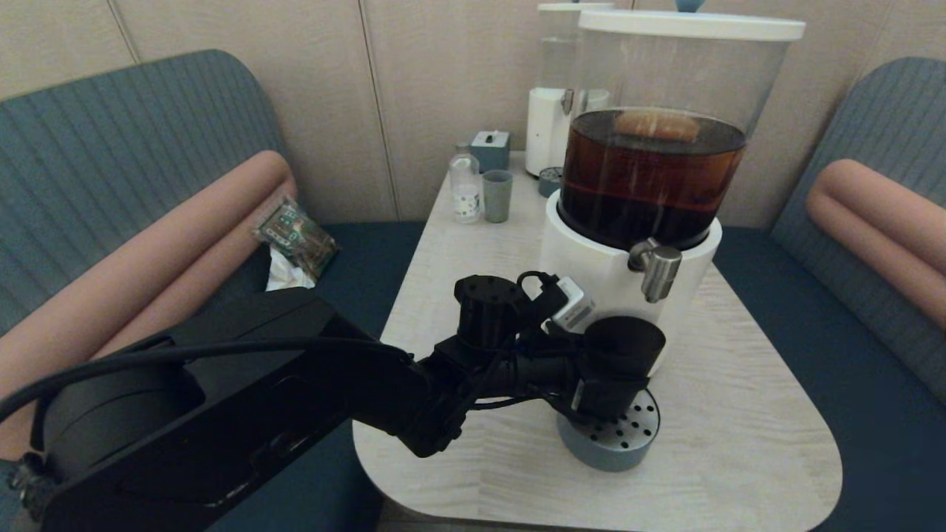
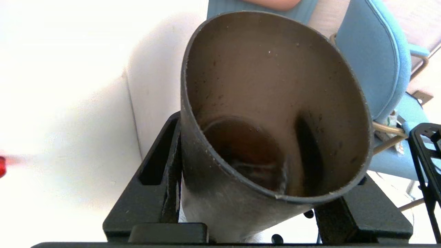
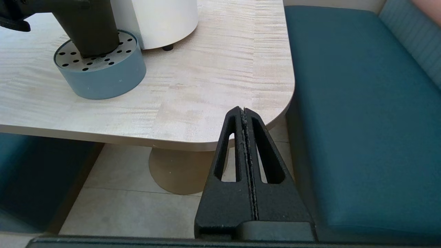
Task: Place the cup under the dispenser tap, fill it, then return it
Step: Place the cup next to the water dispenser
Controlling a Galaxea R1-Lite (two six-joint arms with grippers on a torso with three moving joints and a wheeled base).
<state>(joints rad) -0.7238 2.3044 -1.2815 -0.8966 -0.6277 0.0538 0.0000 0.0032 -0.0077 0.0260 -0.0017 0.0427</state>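
Observation:
The dark smoky cup (image 1: 621, 355) stands on the perforated grey-blue drip tray (image 1: 628, 436), just below and a little left of the steel dispenser tap (image 1: 654, 267). My left gripper (image 1: 599, 388) is shut on the cup's lower body. In the left wrist view the cup (image 2: 275, 113) fills the frame between the two black fingers (image 2: 155, 186), and a little brown liquid lies at its bottom. No stream shows from the tap. In the right wrist view the cup (image 3: 89, 31) rests on the drip tray (image 3: 103, 75). My right gripper (image 3: 244, 112) hangs shut and empty off the table's near right corner.
The big dispenser (image 1: 650, 185) with brown liquid stands behind the tray on the pale wood table (image 1: 739, 414). At the back are a smaller dispenser (image 1: 550, 111), a grey-green cup (image 1: 497, 196), a small bottle (image 1: 465, 188) and a grey box (image 1: 490, 150). Blue benches flank the table.

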